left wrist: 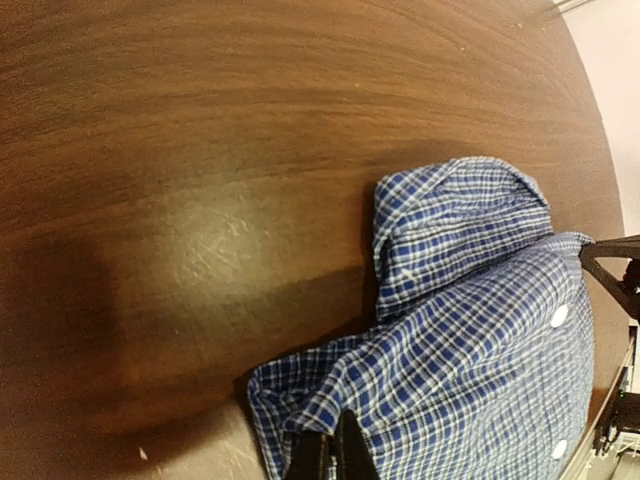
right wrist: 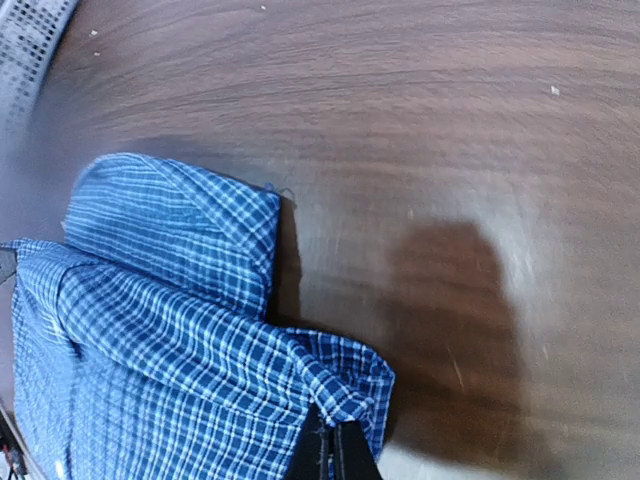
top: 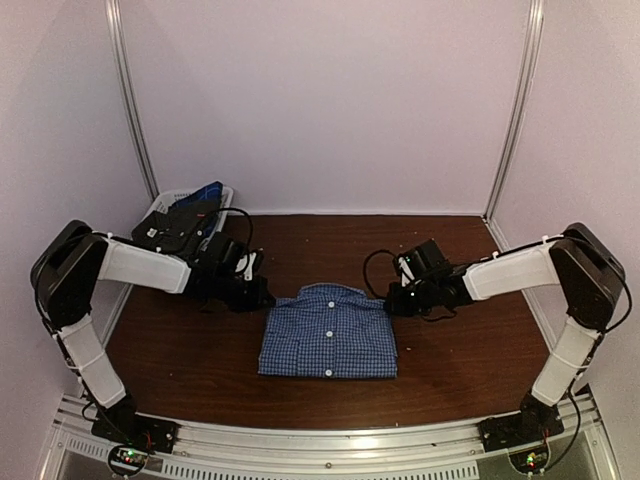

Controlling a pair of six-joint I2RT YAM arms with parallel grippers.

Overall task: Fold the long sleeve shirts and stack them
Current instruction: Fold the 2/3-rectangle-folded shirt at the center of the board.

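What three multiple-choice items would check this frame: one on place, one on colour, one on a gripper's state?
1. Where does the shirt lie?
A. Flat on the table, between the left gripper and the right gripper.
B. Draped over an arm.
C. Hanging off the near edge.

2. What is its pattern?
A. Plain red.
B. Green stripes.
C. Blue-and-white check.

3. How does the left gripper stand?
A. Wide open above the cloth.
B. Shut on the shirt's corner.
C. Shut on nothing, away from the shirt.

Key:
1 A: the top view shows it folded mid-table with a gripper at each collar-side corner.
2 C: both wrist views show the check up close.
3 B: the left wrist view shows its jaws pinched together on the fabric's edge.
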